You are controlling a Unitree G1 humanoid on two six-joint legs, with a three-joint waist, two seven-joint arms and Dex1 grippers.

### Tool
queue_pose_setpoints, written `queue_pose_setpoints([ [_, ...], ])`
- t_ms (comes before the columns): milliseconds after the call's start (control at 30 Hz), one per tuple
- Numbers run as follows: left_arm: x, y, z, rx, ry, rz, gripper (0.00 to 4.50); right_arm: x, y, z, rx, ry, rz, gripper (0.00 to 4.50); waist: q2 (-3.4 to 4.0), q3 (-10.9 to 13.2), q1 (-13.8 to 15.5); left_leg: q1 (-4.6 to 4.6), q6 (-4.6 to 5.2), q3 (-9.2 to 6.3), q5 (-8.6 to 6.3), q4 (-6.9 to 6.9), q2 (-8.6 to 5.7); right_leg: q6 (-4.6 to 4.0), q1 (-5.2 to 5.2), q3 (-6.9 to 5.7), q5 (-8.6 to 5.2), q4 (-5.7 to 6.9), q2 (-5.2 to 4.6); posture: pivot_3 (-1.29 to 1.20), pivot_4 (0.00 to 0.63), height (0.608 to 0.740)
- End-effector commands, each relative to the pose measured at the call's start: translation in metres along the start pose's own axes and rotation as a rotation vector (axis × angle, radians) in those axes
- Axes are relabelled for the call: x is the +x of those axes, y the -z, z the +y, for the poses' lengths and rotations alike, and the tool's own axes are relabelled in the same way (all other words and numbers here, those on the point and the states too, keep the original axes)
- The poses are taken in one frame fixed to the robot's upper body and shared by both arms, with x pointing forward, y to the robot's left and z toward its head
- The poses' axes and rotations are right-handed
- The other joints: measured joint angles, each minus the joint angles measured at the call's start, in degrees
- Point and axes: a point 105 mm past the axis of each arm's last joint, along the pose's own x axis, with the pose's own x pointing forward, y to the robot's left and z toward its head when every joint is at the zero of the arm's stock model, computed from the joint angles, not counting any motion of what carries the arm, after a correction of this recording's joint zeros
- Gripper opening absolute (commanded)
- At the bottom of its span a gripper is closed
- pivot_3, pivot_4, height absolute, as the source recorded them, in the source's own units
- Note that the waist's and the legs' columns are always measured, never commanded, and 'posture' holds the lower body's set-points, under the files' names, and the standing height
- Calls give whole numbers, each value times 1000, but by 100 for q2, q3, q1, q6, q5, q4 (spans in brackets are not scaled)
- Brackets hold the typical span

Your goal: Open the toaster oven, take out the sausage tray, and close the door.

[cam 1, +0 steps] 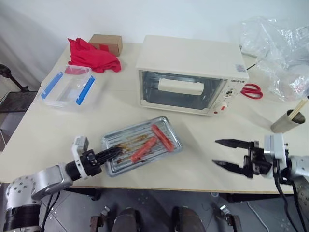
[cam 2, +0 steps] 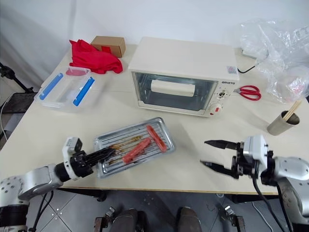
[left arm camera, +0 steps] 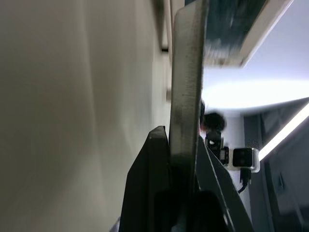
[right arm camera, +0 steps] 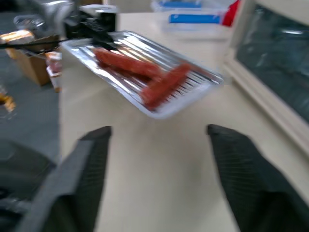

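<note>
A robotics test room: a plain cream table (cam 1: 43, 145) before a bare white wall holds a toaster oven (cam 1: 190, 75), scissors (cam 1: 252, 91) and crumpled plastic wrap (cam 1: 280, 48).

toaster oven (cam 1: 193, 72): cream, upright | door (cam 1: 182, 91): closed | sausage tray (cam 1: 141, 144): on table, before oven

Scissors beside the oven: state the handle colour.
Red handles on the scissors, clearest in the left eye view.
</note>
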Motion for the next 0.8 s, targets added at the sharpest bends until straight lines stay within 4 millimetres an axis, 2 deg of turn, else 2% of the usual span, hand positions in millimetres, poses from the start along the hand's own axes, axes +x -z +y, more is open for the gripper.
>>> queue_pose_setpoints([
  [33, 19, 5, -4, 11, 3, 93, 0, -6, -12, 10, -58, 33, -17, 4472, 0, 0, -3, 1, 0, 1, 0, 0, 0, 0, 0, 1, 0, 0, 0, 0, 150, 740],
  [200, 59, 12, 0, 96, -75, 245, 0, -19, -9, 21, -40, 101, 25, 4472, 3, -2, 157, 1, -2, 1, 2, 1, -9, 2, 4, 5, 1, -3, 1, 0, 150, 740],
  [500, 105, 13, 19, 165, -188, 303, 0, -22, -12, 21, -53, 162, 39, 4472, 38, -23, 321, 5, 14, -19, 9, 5, -42, 7, 24, 6, 4, -15, -16, 0, 150, 740],
  [733, 120, 18, 17, 196, -185, 349, 0, -22, -15, 22, -52, 178, 41, 4472, 50, -30, 400, 17, 26, -105, 9, 6, -82, 7, 97, 10, 4, -48, -26, 0, 150, 740],
  [800, 123, 18, 15, 227, -184, 355, 637, -21, -14, 22, -46, 177, 44, 4500, 50, -30, 416, 15, 28, -111, 8, 6, -85, 7, 101, 11, 4, -46, -27, 0, 150, 740],
])
